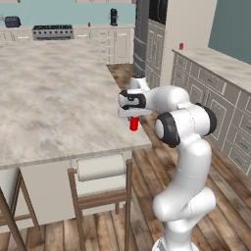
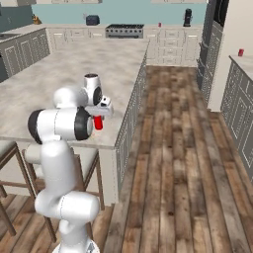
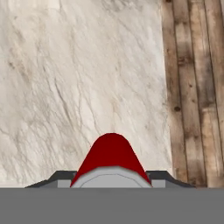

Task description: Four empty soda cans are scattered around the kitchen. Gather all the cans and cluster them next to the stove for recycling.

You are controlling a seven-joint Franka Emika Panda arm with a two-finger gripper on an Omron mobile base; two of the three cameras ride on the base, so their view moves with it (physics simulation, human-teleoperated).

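Pincer (image 1: 133, 119) squeezed the small red metal can (image 1: 133, 124) tight, hanging just below it, ready to carry to the stove (image 1: 53, 32).

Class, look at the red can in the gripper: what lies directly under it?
Under the red can, shut in the gripper, lies the beige marbled island counter near its edge. The spot right beneath the can's base is covered by the can itself.
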